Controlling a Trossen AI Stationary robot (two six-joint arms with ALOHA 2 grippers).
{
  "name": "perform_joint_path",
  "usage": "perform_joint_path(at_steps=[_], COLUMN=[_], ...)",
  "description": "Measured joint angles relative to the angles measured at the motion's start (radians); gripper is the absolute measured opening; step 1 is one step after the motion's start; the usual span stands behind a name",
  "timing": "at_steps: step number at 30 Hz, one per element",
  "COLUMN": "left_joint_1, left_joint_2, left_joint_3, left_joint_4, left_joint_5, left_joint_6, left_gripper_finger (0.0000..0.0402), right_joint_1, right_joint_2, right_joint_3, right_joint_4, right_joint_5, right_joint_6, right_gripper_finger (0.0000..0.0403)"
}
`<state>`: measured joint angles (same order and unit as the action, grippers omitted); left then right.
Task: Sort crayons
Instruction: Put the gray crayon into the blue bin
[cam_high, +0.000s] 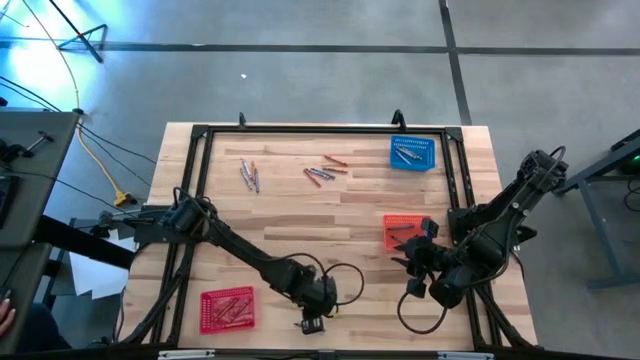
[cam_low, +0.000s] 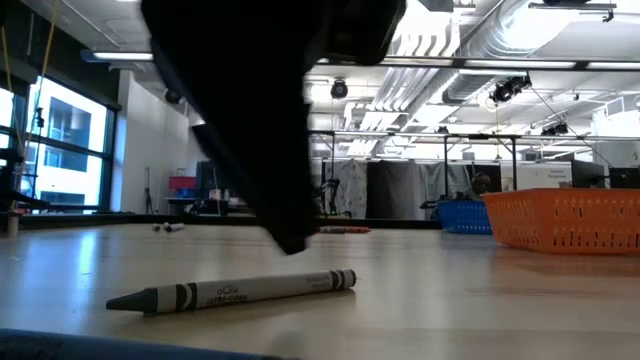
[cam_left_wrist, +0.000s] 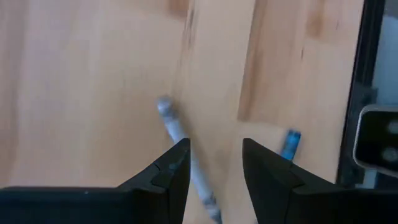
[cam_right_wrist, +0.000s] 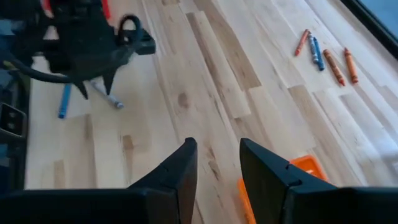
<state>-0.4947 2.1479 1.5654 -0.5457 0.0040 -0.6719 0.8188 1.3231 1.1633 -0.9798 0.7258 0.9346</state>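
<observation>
Nearest the front edge, the left gripper (cam_left_wrist: 214, 163) hangs over a grey crayon (cam_left_wrist: 186, 155) lying flat on the table (cam_high: 300, 225), fingers parted either side of it, gripping nothing. A blue crayon (cam_left_wrist: 290, 144) lies just beside. To the right, the right gripper (cam_right_wrist: 217, 163) hovers open and empty by the orange basket (cam_high: 405, 232). Farther back, loose crayons (cam_high: 322, 170) lie scattered, others (cam_high: 249, 174) to their left, and some sit in the blue basket (cam_high: 412, 152).
</observation>
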Motion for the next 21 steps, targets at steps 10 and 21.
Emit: perform_joint_path(at_steps=[10, 21], left_joint_1=[-0.018, -0.03], left_joint_2=[-0.003, -0.004], left_joint_3=[-0.003, -0.036], left_joint_4=[-0.047, -0.105], left_joint_5=[-0.062, -0.087], left_joint_6=[0.003, 0.003], left_gripper_finger=[0.0131, 0.0131], right_joint_1=[0.0, 0.0], right_joint_2=[0.0, 0.0], right_joint_3=[0.0, 0.0], right_joint_4=[-0.007, -0.007], right_joint_5=[0.004, 0.004], right_joint_6=[-0.001, -0.001], right_gripper_finger=[0.0114, 0.0114])
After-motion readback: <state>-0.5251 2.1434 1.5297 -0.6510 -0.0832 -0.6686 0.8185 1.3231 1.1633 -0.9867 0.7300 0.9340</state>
